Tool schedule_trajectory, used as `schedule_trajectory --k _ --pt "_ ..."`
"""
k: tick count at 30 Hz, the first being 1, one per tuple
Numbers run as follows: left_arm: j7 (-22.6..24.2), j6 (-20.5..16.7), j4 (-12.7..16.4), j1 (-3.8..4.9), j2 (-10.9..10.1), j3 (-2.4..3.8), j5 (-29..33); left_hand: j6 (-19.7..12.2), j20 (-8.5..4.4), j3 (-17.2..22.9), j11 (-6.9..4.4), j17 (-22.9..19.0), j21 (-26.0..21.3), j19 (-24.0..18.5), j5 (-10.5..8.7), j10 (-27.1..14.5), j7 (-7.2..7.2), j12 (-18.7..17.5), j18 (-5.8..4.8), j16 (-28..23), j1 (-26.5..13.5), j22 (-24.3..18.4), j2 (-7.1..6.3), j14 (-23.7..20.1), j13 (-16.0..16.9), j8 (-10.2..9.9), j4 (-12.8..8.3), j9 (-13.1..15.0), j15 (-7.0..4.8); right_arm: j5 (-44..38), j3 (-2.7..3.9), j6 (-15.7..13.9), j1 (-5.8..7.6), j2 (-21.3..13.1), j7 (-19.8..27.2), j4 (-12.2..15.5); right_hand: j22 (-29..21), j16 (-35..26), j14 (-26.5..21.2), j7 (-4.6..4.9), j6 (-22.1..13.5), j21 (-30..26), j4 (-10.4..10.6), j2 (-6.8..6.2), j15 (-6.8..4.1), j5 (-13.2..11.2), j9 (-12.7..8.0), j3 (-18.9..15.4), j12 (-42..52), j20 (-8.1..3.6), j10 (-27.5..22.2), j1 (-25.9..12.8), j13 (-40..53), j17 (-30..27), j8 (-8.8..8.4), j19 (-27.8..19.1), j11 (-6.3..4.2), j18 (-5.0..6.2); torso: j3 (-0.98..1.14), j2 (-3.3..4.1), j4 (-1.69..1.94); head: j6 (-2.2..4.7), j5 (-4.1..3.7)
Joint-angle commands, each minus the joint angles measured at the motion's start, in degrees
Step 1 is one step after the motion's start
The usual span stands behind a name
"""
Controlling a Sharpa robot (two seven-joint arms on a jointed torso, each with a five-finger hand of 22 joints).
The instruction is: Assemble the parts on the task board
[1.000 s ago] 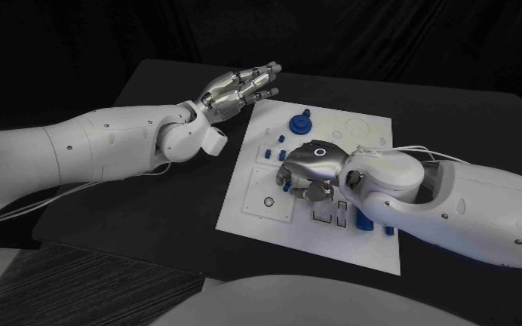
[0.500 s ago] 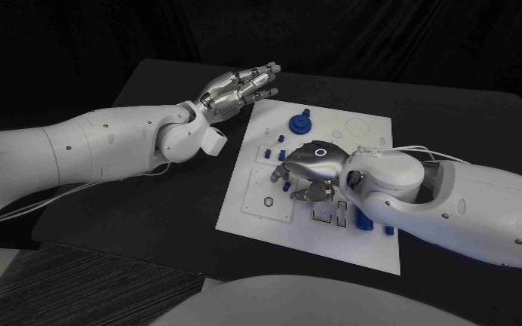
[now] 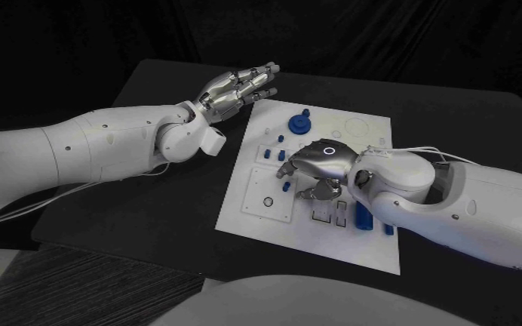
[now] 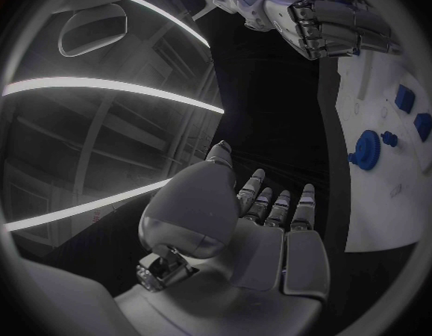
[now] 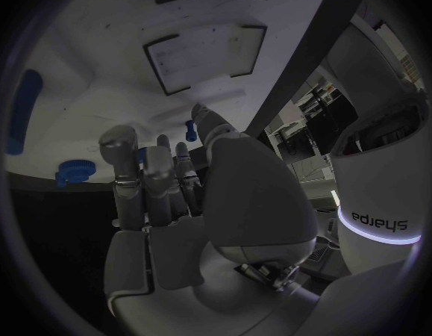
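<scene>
This looks like a robotics lab. A black table [image 3: 163, 190] stands before black curtains [image 3: 327, 9], and the left wrist view shows long ceiling strip lights [image 4: 104, 86].

One word can be read: "sharpa", upside down at the lower right of the right wrist view, on the white arm [image 5: 379, 175] above a glowing ring.

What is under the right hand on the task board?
Under the right hand lies the white task board, with small blue parts beside its fingers. Whatever sits directly beneath the palm is covered.
</scene>
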Motion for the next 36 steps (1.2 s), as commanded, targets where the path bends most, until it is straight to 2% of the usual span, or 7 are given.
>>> schedule_trajectory --k 1,4,13,18,24,27,36 --pt "1.5 0.7 0.0 -0.11 0.2 0.04 0.4 0.6 0.25 0.2 0.44 -0.1 0.2 0.1 0.4 -0.1 0.16 0.2 0.62 -0.1 0.0 -0.1 0.57 0.0 0.1 0.4 0.2 0.1 0.17 -0.4 0.03 -1.0 -0.03 0.0 -0.4 0.2 5.4 0.2 -0.2 0.24 0.6 -0.2 0.3 0.8 -0.1 -0.2 -0.3 -0.7 1.7 0.17 1.7 0.2 0.5 0.1 0.26 -0.1 -0.27 0.5 -0.01 -0.07 -0.01 -0.01 0.08" --pt "1.5 0.8 0.0 -0.12 0.3 0.04 0.4 0.6 0.25 0.2 0.44 -0.1 0.2 0.1 0.4 -0.1 0.16 0.2 0.62 -0.1 0.0 -0.1 0.57 0.0 0.1 0.4 0.2 0.1 0.17 -0.4 0.03 -0.7 -0.03 0.1 -0.3 0.2 5.4 0.4 -0.1 0.29 0.8 -0.2 0.6 1.05 -0.24 -0.1 -0.7 -1.1 3.7 0.07 3.6 0.4 1.3 0.3 0.21 0.1 -0.73 0.49 -0.05 -0.12 -0.08 -0.01 0.22" --pt "1.4 0.8 -0.1 -0.14 0.3 0.04 0.4 0.5 0.24 0.3 0.47 0.0 0.2 0.1 0.44 -0.1 0.19 0.2 0.63 -0.1 0.1 -0.1 0.59 0.0 0.1 0.4 0.1 0.1 0.18 -0.4 0.03 -0.6 -0.04 0.3 0.3 0.1 5.6 0.5 0.1 0.48 0.9 0.0 0.8 1.32 -0.57 0.4 -1.2 -1.1 5.7 -0.18 5.0 0.9 2.2 0.5 0.15 0.4 -1.23 0.44 -0.05 -0.05 0.01 -0.01 0.05" --pt "1.3 0.9 -0.3 -0.14 0.4 0.04 0.4 0.6 0.23 0.3 0.52 0.0 0.2 0.1 0.6 -0.1 0.23 0.2 0.62 -0.1 0.2 -0.1 0.68 0.0 0.1 0.4 0.1 0.1 0.19 -0.4 0.03 -0.7 -0.05 0.6 0.8 -0.1 5.7 0.7 0.3 1.77 1.3 0.3 0.4 1.61 -0.89 2.4 -1.5 -0.5 6.7 -0.5 4.9 2.1 2.7 0.6 0.23 0.7 -1.47 0.37 0.05 0.04 0.09 -0.01 -0.18" --pt "1.2 1.0 -0.3 -0.15 0.5 0.04 0.4 0.6 0.23 0.5 0.55 0.0 0.2 0.1 0.82 -0.1 0.26 0.2 0.62 -0.1 0.5 -0.2 0.8 0.0 0.1 0.5 -0.1 0.1 0.19 -0.4 0.03 -0.8 -0.06 0.9 1.4 -0.2 5.7 0.6 0.2 1.84 1.3 0.2 0.3 1.65 -0.93 2.8 -1.6 -0.3 6.6 -0.56 4.6 2.3 2.7 0.4 0.2 0.7 -1.44 0.38 0.02 0.06 0.11 -0.01 -0.35" --pt "1.1 1.0 -0.2 -0.15 0.5 0.04 0.4 0.6 0.23 0.7 0.61 0.0 0.2 0.2 1.38 -0.1 0.3 0.2 0.6 -0.1 1.1 -0.2 0.96 0.0 0.1 0.5 -0.6 0.1 0.23 -0.4 0.03 -0.9 -0.06 0.9 1.7 -0.1 5.7 0.5 0.2 2.35 1.6 0.3 0.0 1.84 -1.12 3.3 -1.7 0.2 6.6 -0.7 4.5 3.0 2.7 0.4 0.3 0.8 -1.55 0.36 0.02 0.04 0.03 -0.01 -0.31" --pt "0.7 1.0 0.1 -0.16 0.2 0.04 0.4 0.7 0.26 0.9 0.6 0.0 0.2 0.2 1.85 -0.1 0.3 0.3 0.6 -0.1 1.4 -0.1 1.09 0.0 0.1 0.6 -0.9 0.1 0.29 -0.4 0.03 -1.0 -0.07 0.9 2.2 0.3 5.8 0.5 0.2 2.86 1.9 0.5 -0.1 1.95 -1.34 3.8 -1.8 0.7 6.7 -0.88 5.0 3.3 2.6 0.3 0.4 0.9 -1.77 0.33 -0.05 0.04 -0.05 -0.01 -0.37"
